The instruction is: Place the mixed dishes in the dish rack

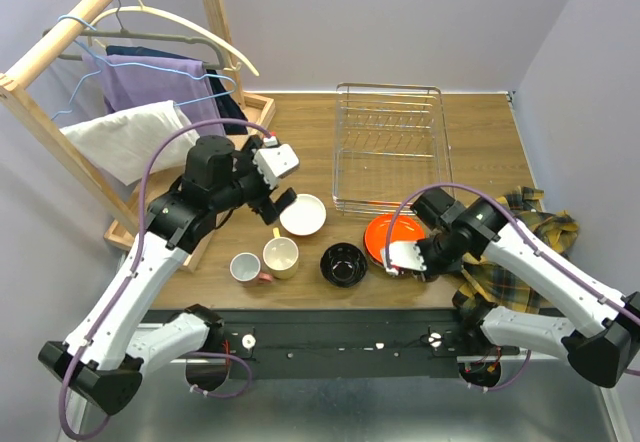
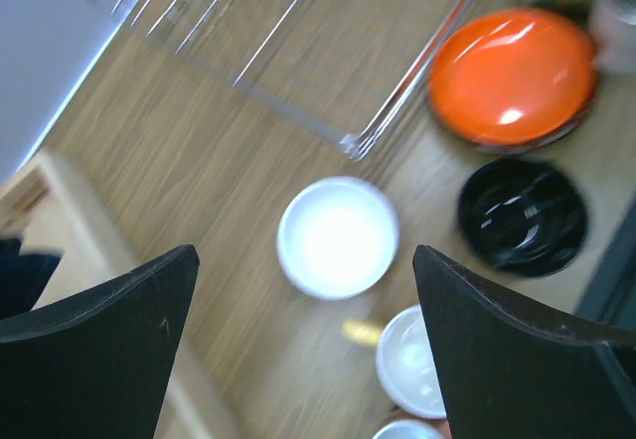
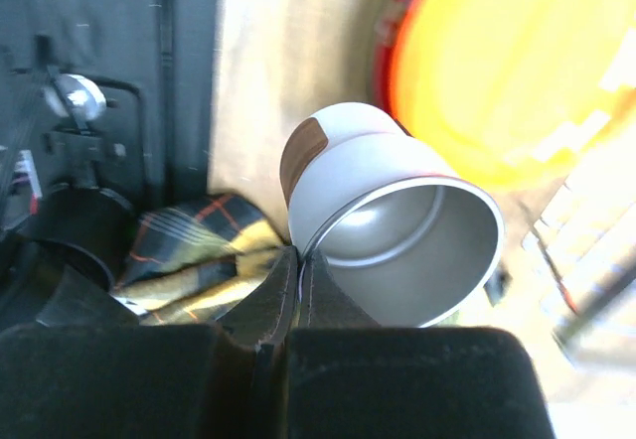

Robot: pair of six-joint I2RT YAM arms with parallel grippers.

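Observation:
The silver wire dish rack [image 1: 388, 147] stands at the back middle and looks empty. In front of it on the table are a white bowl [image 1: 302, 214], a black bowl [image 1: 343, 264], an orange-red dish [image 1: 385, 232], a cream mug [image 1: 281, 257] and a second mug [image 1: 246, 268]. My left gripper [image 1: 276, 203] is open and hovers above the white bowl [image 2: 338, 237]. My right gripper [image 3: 299, 258] is shut on the rim of a steel cup [image 3: 397, 220] and holds it tilted beside the orange-red dish [image 3: 517, 62]. The cup is hidden in the top view [image 1: 403, 255].
A plaid cloth [image 1: 525, 257] lies at the right under my right arm. A wooden clothes rack with hangers and garments [image 1: 150, 102] stands at the left. The rack's near corner [image 2: 353, 144] shows in the left wrist view, with the black bowl [image 2: 522, 216] beyond.

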